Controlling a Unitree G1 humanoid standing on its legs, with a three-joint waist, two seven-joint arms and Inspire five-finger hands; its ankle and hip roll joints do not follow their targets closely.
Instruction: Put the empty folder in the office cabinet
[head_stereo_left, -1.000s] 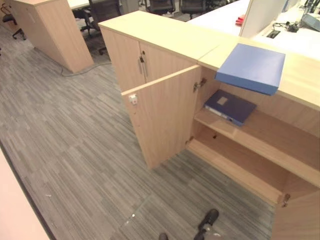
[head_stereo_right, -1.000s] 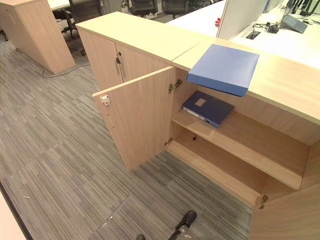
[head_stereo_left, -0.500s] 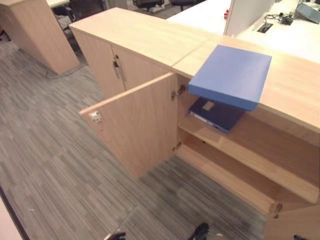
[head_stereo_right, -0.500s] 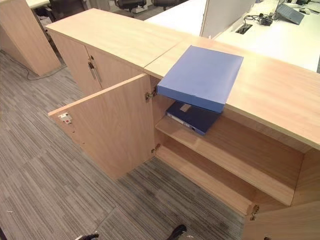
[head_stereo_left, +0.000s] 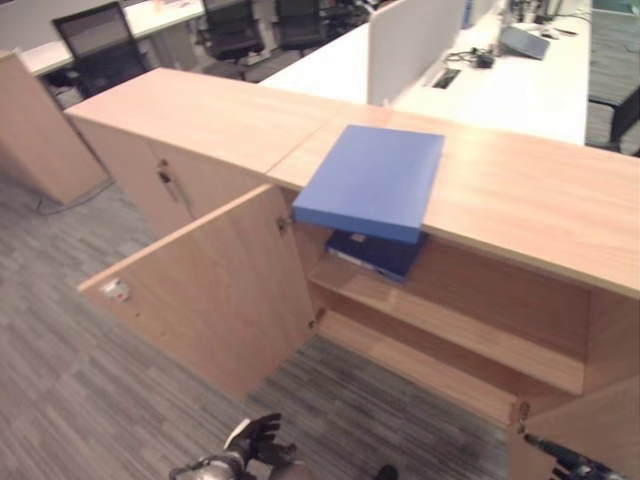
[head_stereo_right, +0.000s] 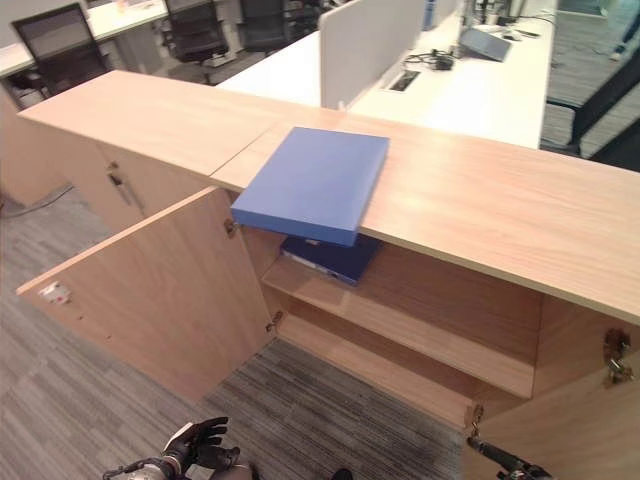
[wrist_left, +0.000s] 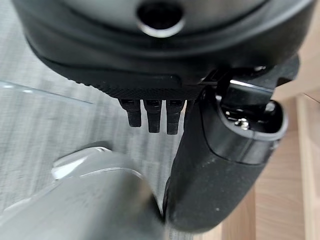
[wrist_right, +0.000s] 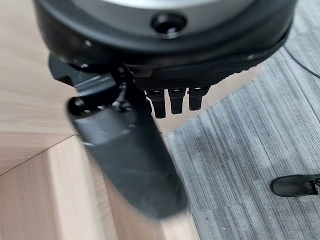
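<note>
Evidently the light blue folder (head_stereo_left: 372, 180) has been left flat on the cabinet top (head_stereo_left: 520, 195), overhanging the open compartment, ready for shelving. One darker binder (head_stereo_right: 335, 258) is seen on the upper shelf (head_stereo_right: 440, 335). Two hands are counted: left hand (head_stereo_left: 255, 440) hangs low with relaxed, empty fingers; right hand (wrist_right: 135, 150) likewise hangs with its fingers apart.

The cabinet (head_stereo_right: 480, 215) is pale wood-grain laminate, smooth and matt. On its top, the blue folder (head_stereo_right: 312, 183) looks like matt plastic or card. Below, the floor (head_stereo_left: 60, 380) is rough, striped grey carpet.
</note>
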